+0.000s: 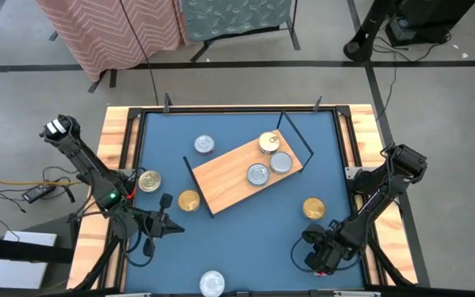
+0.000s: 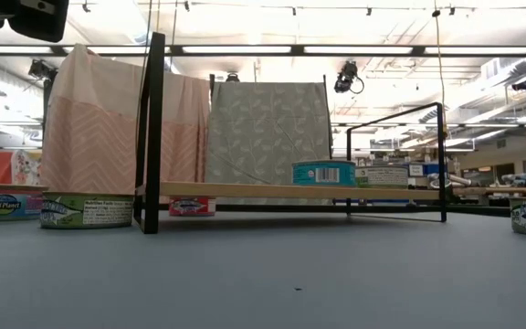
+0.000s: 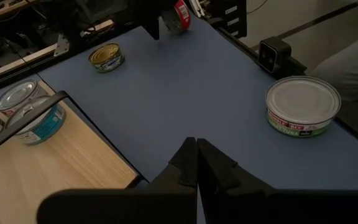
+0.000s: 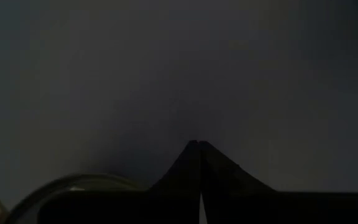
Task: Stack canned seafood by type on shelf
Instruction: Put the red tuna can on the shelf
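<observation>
The shelf (image 1: 242,175) lies angled at the middle of the table (image 1: 237,247). On its board sit three tins: a gold tin (image 1: 269,143) and two silver tins (image 1: 258,174). Loose tins lie around the shelf. My left gripper (image 1: 174,228) hangs off the shelf's near-left corner, fingers pressed together. My right gripper (image 1: 313,264) sits off its near-right side, fingers (image 4: 197,162) closed together.

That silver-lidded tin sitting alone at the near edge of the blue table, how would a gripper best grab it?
By its low round side wall, coming straight down from above. The silver-lidded tin lies flat, lid up, with clear table to its left and right, so fingers can straddle its width. The left gripper, fingers shut, is nearest and would have to open first.
</observation>
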